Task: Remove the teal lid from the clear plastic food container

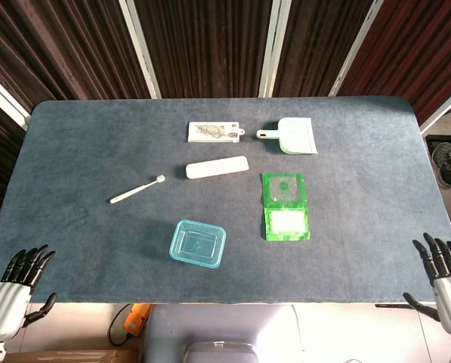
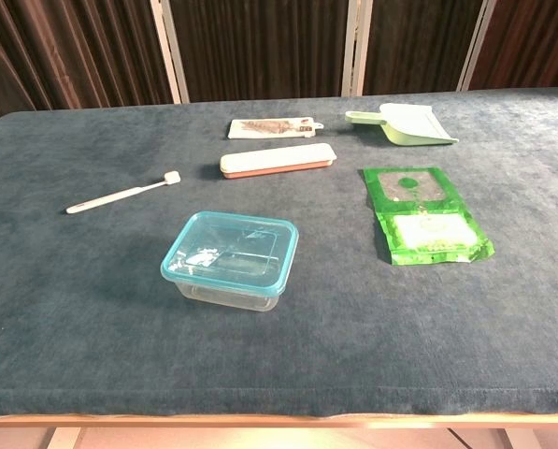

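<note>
A clear plastic food container [image 1: 198, 243] [image 2: 230, 261] with a teal lid [image 2: 228, 247] on top stands near the table's front edge, slightly left of centre. My left hand [image 1: 17, 286] hangs off the front left corner of the table with its fingers spread and nothing in it. At the front right corner, off the table as well, my right hand [image 1: 444, 272] has its fingers apart and holds nothing. Both hands are far from the container. Neither hand appears in the chest view.
A green packet [image 1: 285, 206] [image 2: 421, 214] lies right of the container. Behind are a white toothbrush [image 1: 137, 190] [image 2: 123, 195], a long white case [image 1: 217, 167] [image 2: 277, 161], a flat printed pack [image 1: 213, 132] [image 2: 271, 127] and a pale green dustpan [image 1: 291, 137] [image 2: 405, 124].
</note>
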`<state>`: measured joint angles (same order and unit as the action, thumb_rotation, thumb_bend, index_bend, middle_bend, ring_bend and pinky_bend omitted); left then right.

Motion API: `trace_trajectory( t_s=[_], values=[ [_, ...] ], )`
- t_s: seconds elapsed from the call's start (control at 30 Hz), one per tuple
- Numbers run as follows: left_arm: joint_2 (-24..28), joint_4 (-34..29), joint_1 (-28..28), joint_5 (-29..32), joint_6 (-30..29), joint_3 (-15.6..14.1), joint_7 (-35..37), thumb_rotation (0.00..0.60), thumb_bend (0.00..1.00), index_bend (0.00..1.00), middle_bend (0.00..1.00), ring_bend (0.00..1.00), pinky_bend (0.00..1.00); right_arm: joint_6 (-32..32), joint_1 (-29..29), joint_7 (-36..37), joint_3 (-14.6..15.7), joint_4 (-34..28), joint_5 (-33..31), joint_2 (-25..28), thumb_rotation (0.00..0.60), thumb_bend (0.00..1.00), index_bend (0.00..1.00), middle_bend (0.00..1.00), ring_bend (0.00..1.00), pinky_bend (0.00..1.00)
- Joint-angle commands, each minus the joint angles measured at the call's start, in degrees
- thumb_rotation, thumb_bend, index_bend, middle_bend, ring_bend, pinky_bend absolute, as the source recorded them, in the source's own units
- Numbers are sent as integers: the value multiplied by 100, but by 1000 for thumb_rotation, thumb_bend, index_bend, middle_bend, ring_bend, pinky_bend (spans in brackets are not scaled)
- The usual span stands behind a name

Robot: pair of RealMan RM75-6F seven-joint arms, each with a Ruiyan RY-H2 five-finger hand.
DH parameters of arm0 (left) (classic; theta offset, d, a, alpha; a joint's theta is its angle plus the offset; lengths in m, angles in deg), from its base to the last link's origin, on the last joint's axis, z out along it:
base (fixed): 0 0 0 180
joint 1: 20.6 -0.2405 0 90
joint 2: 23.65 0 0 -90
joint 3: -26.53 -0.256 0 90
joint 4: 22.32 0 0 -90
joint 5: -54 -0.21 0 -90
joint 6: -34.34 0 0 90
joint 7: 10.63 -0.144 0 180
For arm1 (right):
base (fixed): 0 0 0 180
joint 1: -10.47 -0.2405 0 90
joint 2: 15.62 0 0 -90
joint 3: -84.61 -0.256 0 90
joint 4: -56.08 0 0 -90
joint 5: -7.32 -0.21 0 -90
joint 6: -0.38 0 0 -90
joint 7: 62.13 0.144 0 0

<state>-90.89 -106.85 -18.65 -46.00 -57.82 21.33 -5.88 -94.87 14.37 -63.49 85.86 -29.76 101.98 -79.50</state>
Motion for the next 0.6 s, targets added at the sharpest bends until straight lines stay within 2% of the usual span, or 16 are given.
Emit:
trace_trajectory(
  t_s=[0.03,0.17,0.3,0.47,0.6],
  values=[
    [-97,98,161,-200,69,-15,280,600,324,0,0,0,0,13,-11,18,-5,-33,10,2,600,215,0,0,0,0],
    [-236,48,751,-728,597,-67,563,600,299,0,0,0,0,104,-43,-36,11,-57,26,0,600,215,0,0,0,0],
    [-500,-194,1494,-984,1429,57,591,600,281,0,0,0,0,206,-82,36,54,-91,64,50,600,215,0,0,0,0],
    [-1094,-112,2316,-759,2442,443,490,600,278,0,0,0,0,364,-157,189,133,-136,155,130,600,215,0,0,0,0],
    [-1486,78,2747,-429,3058,623,478,600,275,0,0,0,0,485,-208,369,168,-148,148,225,600,215,0,0,0,0]
  ],
)
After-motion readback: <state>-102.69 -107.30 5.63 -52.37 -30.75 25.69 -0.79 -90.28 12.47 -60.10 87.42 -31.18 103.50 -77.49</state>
